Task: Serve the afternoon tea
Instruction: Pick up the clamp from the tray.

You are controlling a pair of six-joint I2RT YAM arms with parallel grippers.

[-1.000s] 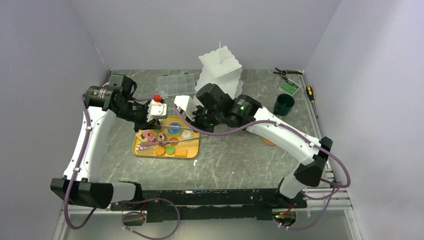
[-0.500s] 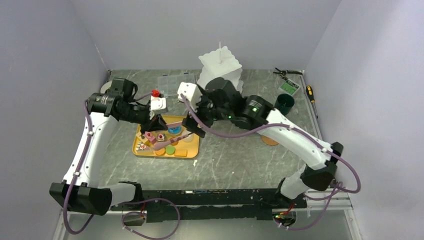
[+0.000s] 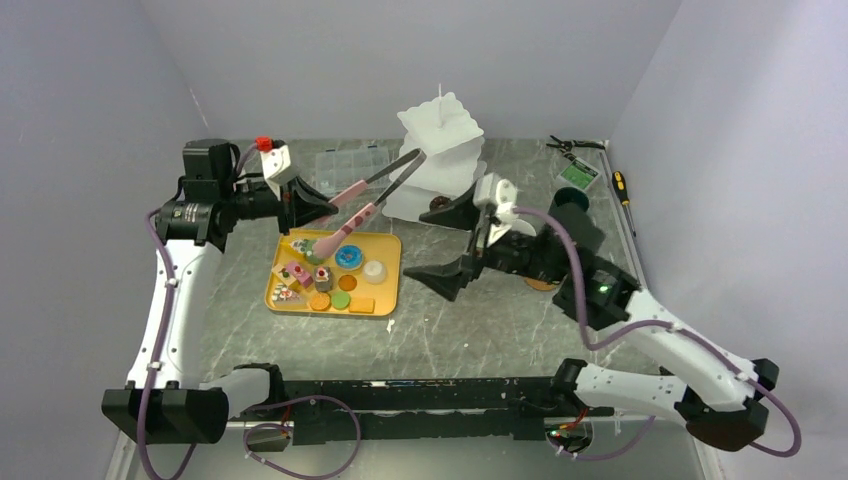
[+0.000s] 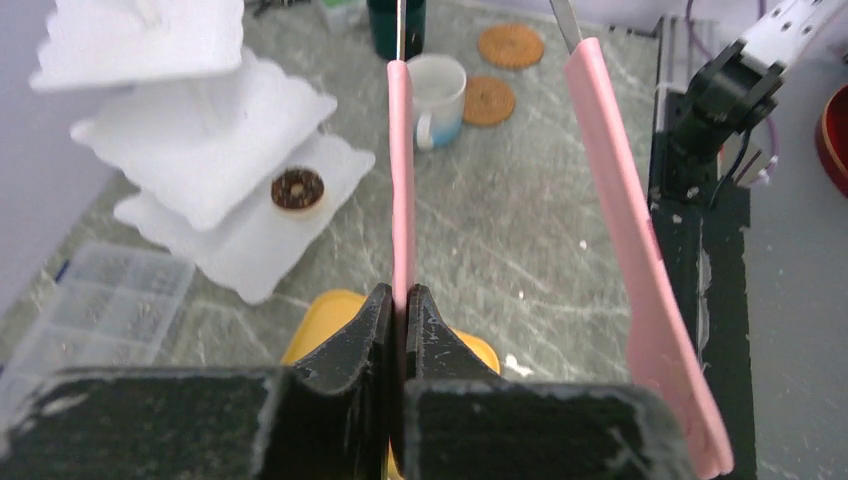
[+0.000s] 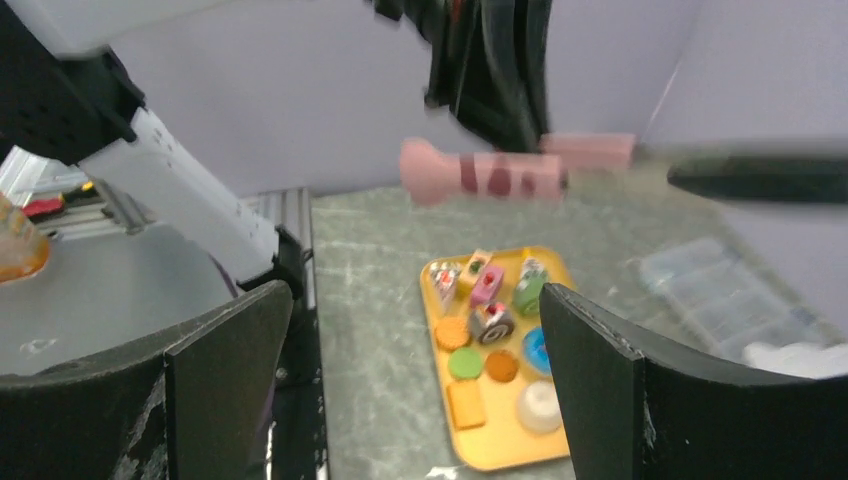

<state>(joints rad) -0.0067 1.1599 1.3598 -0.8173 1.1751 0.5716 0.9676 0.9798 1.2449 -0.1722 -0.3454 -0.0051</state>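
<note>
The left claw (image 4: 400, 305) is clenched tight on one leg of the pink tongs (image 4: 605, 180). The other leg sticks out free beside it, so the tongs gape apart. They hang in the air above the far edge of the yellow tray (image 3: 392, 290), between the tray and the white stand (image 3: 440, 125). The right claw (image 5: 415, 292) is spread wide and holds nothing. It hovers over the bench (image 3: 480, 320), near the tray and apart from the tongs.

The toy cakes (image 3: 320, 278) lie on the tray, all in a bunch. One brown donut (image 4: 298, 188) sits on the lowest shelf of the stand. The other shelves that show look bare. The white mug (image 4: 437, 85) and the green mug (image 4: 415, 25) stand on the bench at the far side. The cork coasters (image 4: 510, 45) are close by, with no mug on them.

I think the job is at the cake-moving step, with most cakes left to go. The next move probably calls for the tongs to come down around one cake. But a claw that pinches just one leg cannot squeeze the tongs shut. So I think it needs a new hold with both legs between its fingers, or help from the right claw.
</note>
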